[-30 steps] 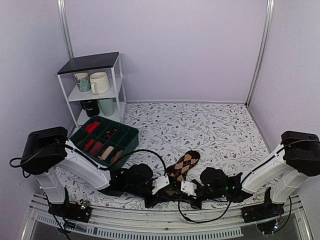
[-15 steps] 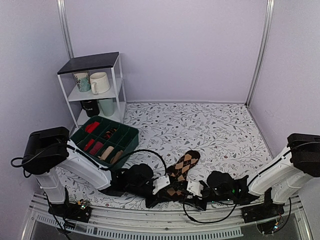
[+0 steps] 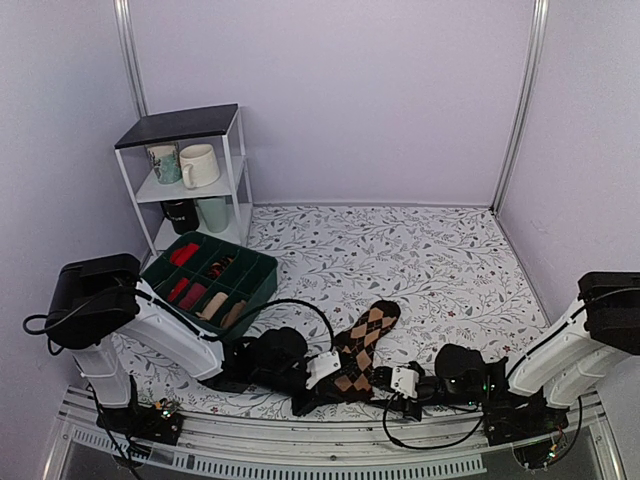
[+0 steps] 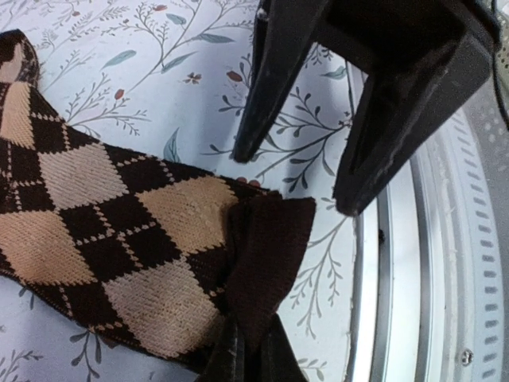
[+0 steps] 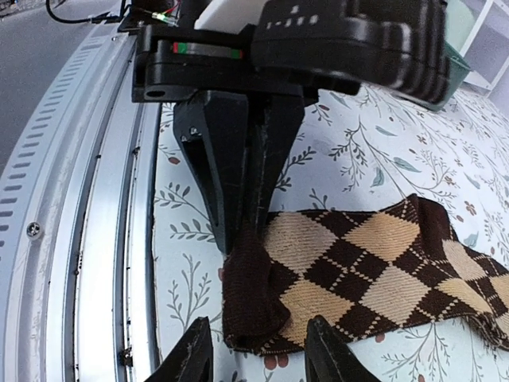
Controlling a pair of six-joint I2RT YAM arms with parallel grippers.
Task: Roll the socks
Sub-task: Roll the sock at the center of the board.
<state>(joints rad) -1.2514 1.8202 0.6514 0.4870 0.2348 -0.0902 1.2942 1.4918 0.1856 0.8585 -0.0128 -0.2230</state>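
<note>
i see plain lilac walls (image 3: 380, 100) around a floral-print tabletop (image 3: 420, 250), with a white shelf rack (image 3: 180, 126) holding mugs (image 3: 198, 165) at upper left, under soft even light.

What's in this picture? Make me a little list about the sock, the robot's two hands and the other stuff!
sock: brown-and-tan diamond sock, lying flat on the flowery table
left fingers: shut on the sock's dark cuff
right fingers: open, close to the cuff
other things: green divided box, white shelf with mugs
</note>
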